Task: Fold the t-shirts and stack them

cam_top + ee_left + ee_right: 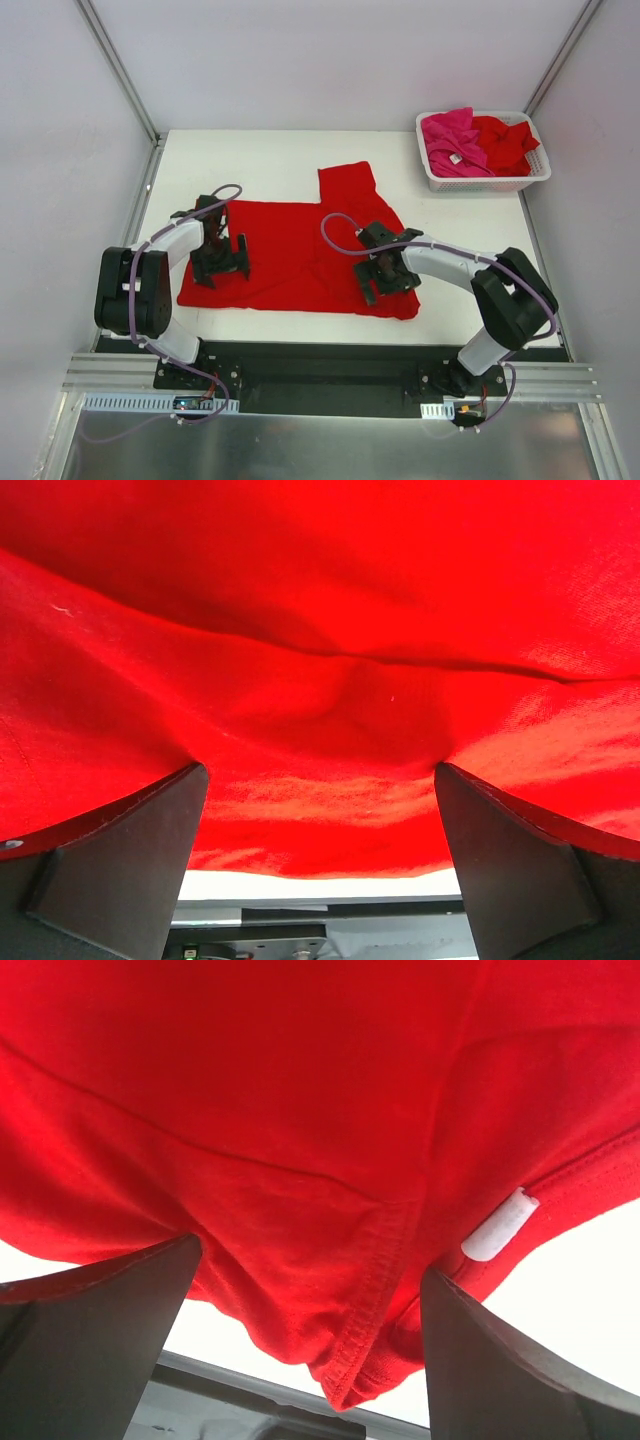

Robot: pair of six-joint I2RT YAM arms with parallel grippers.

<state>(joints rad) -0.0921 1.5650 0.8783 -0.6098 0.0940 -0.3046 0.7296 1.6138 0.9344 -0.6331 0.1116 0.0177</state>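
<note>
Fingers (110, 870) spread wide on both arms, red cloth between them, not clamped.
L gripper (222, 262) was low over the left part of the red t-shirt (290, 250), R gripper (388, 278) over its near right corner. Shirt lay flat on the table (260, 160). Pink t-shirt (452, 140) & second red t-shirt (505, 140) were heaped in the basket (485, 185), far right.

Left hand (222, 268) and right hand (390, 283) gape wide.

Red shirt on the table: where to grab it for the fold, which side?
Probably its near edge, at both ends, coming from the near side: the red shirt lies spread flat, and the open left gripper and right gripper sit over that edge.
</note>
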